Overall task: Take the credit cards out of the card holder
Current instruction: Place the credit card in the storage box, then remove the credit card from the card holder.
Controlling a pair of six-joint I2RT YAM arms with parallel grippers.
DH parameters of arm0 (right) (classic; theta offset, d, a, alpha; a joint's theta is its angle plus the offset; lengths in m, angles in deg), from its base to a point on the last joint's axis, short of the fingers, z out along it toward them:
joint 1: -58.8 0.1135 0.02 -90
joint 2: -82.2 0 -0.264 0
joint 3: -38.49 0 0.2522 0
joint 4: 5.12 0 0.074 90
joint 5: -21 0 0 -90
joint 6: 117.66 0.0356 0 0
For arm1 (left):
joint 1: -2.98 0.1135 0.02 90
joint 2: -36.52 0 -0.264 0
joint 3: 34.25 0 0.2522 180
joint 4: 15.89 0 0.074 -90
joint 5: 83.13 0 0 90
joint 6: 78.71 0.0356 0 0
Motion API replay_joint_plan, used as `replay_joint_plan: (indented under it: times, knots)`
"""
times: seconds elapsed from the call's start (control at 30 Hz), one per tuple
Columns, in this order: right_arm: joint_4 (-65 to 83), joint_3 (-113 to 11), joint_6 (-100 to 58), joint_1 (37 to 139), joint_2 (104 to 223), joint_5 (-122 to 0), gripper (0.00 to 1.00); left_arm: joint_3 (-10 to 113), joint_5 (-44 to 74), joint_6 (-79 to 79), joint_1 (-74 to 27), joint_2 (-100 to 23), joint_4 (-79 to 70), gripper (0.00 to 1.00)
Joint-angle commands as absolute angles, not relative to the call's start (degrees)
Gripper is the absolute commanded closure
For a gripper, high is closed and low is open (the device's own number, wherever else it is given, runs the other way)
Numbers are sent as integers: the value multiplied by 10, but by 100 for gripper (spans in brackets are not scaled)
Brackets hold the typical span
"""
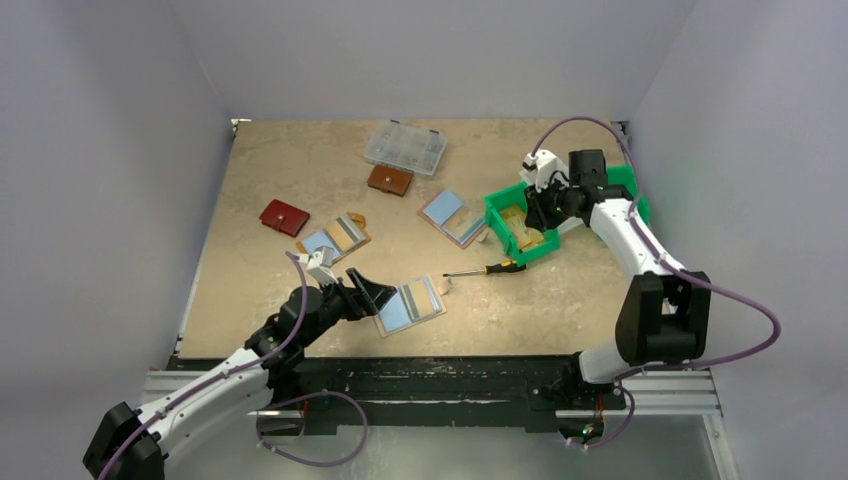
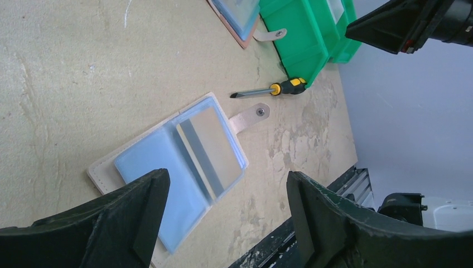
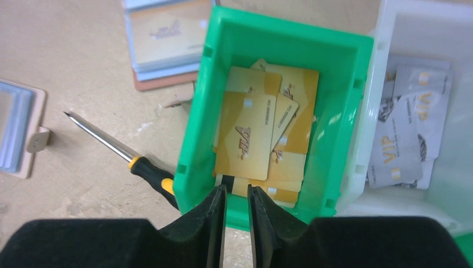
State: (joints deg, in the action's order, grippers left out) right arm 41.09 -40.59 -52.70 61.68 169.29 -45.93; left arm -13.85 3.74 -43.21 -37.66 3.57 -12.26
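Note:
An open tan card holder [image 1: 410,303] [image 2: 167,167] lies near the table's front, showing pale blue pockets and a beige face with a grey stripe. My left gripper [image 1: 365,290] [image 2: 223,212] stands open just left of it, one finger over its edge, holding nothing. Two more open card holders lie further back, one [image 1: 335,238] on the left and one [image 1: 453,217] [image 3: 162,39] by the bin with a gold card in it. My right gripper [image 1: 540,205] [image 3: 236,195] hovers over the green bin [image 1: 492,215] [image 3: 192,151] of gold credit cards [image 3: 251,134], its jaws slightly apart with nothing between them.
A yellow-handled screwdriver [image 1: 487,269] [image 2: 273,88] [image 3: 120,153] lies between the front card holder and the green bin. A white bin [image 3: 385,33] of silver VIP cards stands beside the green one. A red wallet [image 1: 284,217], a brown wallet [image 1: 389,180] and a clear organiser box [image 1: 405,147] lie further back.

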Motion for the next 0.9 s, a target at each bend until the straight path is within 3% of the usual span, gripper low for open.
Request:
replay_joint_plan:
  times: [0.0, 0.4, 0.87]
  knots:
    - [402, -400, -551, 616, 1647, -389, 70, -149, 59, -441, -377, 15, -180, 18]
    - [408, -365, -568, 640, 1623, -159, 66, -133, 116, -446, -378, -127, -280, 22]
    - [228, -299, -331, 825, 1701, -118, 67, -92, 93, -446, -414, -234, -295, 31]
